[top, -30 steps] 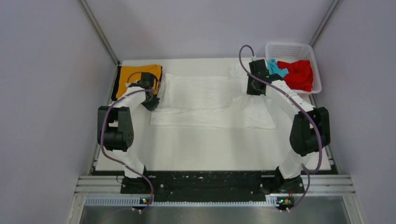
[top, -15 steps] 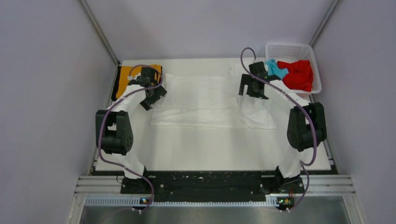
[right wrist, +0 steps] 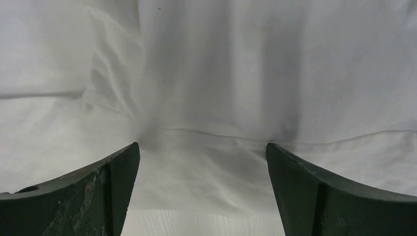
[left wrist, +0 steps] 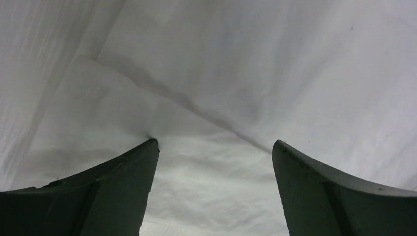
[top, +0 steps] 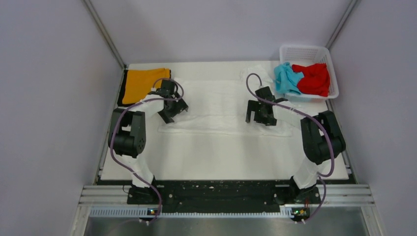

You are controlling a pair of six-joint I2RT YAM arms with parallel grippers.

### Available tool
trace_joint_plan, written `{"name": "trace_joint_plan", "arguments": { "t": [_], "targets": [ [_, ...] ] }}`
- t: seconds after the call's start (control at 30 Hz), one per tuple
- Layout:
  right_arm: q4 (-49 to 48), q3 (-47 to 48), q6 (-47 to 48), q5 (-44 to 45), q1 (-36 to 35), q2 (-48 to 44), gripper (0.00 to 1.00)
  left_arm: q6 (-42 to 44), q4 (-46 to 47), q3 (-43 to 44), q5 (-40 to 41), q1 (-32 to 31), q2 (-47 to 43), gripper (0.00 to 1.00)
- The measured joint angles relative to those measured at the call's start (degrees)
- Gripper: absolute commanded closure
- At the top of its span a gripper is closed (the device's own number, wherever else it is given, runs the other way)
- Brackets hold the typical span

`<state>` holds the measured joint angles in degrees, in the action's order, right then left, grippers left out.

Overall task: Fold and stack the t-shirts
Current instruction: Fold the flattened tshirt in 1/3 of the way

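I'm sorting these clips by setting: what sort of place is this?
Most likely a robotics lab test cell: plain walls box in a white table, the left arm and right arm are mounted on a metal rail, and a white t-shirt lies spread out.

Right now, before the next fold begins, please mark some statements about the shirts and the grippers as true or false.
1. The left gripper and the right gripper are both open over the white t-shirt. True.
2. The orange t-shirt lies in the basket. False: it lies folded on the table, at the far left corner.
3. The red t-shirt is in the basket. True.
4. The light blue t-shirt is spread flat on the table. False: it is bunched up at the left side of the basket, beside the red one.
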<state>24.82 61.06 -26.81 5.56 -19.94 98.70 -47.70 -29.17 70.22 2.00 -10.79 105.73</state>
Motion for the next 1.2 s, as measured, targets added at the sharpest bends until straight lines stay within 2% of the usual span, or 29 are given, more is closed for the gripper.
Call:
{"name": "trace_joint_plan", "arguments": {
  "t": [0.13, 0.3, 0.53, 0.77, 0.9, 1.2],
  "targets": [
    [-2.4, -2.8, -0.3, 1.8, -1.6, -0.8, 0.01, -0.1, 3.8, -3.5, 0.1, -0.1, -1.9, 0.10],
    [-5.6, -10.3, -1.0, 2.6, -2.4, -6.9, 0.01, -0.7, 8.1, -11.1, 0.9, -1.2, -7.5, 0.08],
    [-2.3, -20.2, -3.3, 1.8, -5.1, -17.9, 0.01, -4.7, 7.0, -25.3, 1.4, -4.0, -21.2, 0.08],
    [3.3, -26.0, -6.9, -1.4, -7.8, -27.0, 0.01, -11.0, 4.9, -37.1, 2.1, -5.6, -35.8, 0.08],
    [6.5, -28.9, -9.4, -3.3, -10.2, -32.0, 0.01, -13.0, 4.0, -40.7, 2.1, -5.9, -41.7, 0.08],
    [10.2, -32.2, -13.9, -5.2, -12.3, -38.9, 0.01, -15.5, 0.7, -43.6, 1.7, -6.9, -47.7, 0.09]
  ]
}}
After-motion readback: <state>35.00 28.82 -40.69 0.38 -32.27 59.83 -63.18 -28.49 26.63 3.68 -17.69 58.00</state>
